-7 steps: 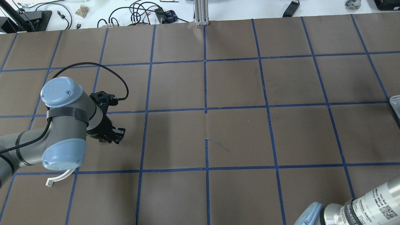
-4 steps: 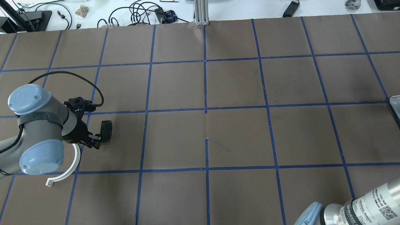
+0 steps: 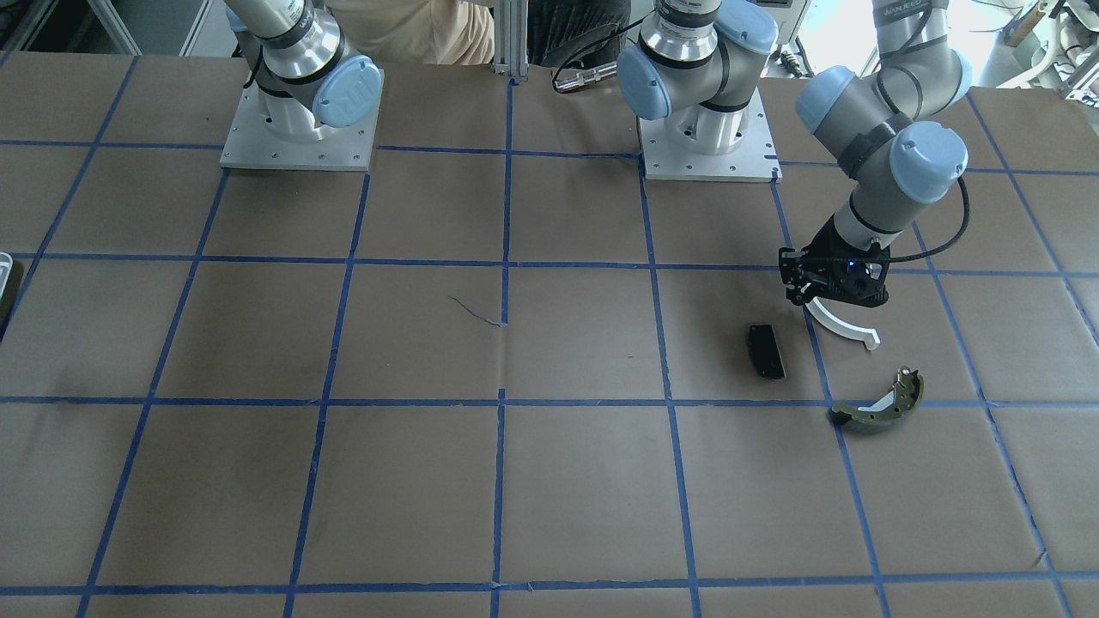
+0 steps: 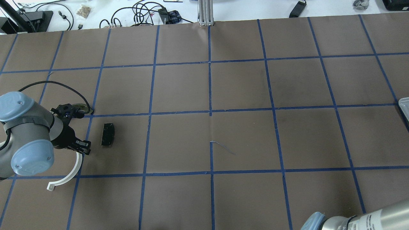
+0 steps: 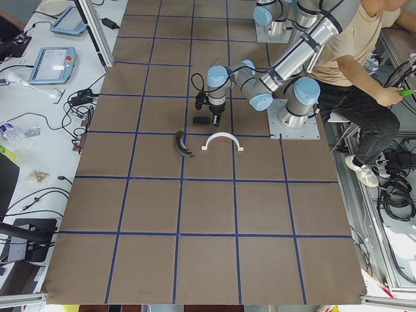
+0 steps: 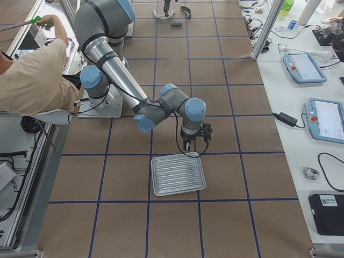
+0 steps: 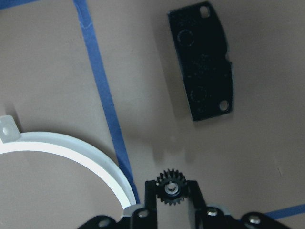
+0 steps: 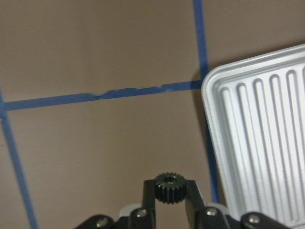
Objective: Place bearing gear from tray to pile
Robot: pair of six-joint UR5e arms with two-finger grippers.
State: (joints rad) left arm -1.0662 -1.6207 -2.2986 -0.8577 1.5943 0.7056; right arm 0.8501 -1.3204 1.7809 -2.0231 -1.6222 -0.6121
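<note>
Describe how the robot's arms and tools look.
The left arm and right arm are silver-grey tubes with pale blue round joint caps. A black cable, strapped on, loops along the left one. The left tool and right tool are black, with two slim fingers.

the tabletop [image 4: 243, 86] is covered in brown paper, ruled into squares by blue tape [image 4: 210, 86]. a black pad [image 4: 107, 134] lies flat inside one square, just beside a tape line. to the robot's left of the pad and nearer the robot, a white half-ring [image 7: 71, 151] lies across a tape line. left of the pad and farther from the robot, an olive brake shoe [image 3: 880, 405] straddles another line. well apart from the pad, far toward the robot's right, sits a ribbed grey tray [image 6: 178, 174].
</note>
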